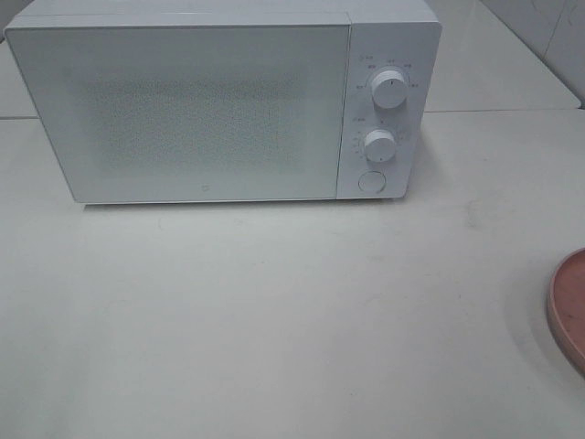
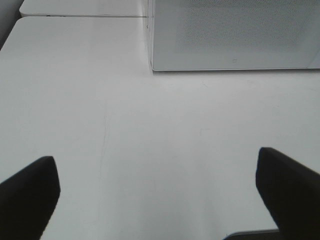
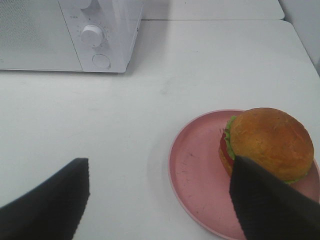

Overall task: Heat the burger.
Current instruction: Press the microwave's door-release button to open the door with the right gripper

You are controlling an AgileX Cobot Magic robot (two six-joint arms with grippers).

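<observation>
1. The burger (image 3: 267, 142) is seen on a pink plate (image 3: 195, 170), right of the microwave (image 1: 183, 101) and well apart from it. Door is shut.
2. Left fingers (image 2: 30, 195) are spread wide, nothing between, over bare worktop (image 2: 150, 115) in front of the microwave.
3. Right fingers (image 3: 50, 200) are spread wide & empty, near the burger; contact can't be judged.
4. Risk: w/ door shut, nothing can be loaded; it probably has to be opened first.
5. Risk: the glossy domed bun could be squashed or dropped if gripped badly, and layers could be shifted.
</observation>
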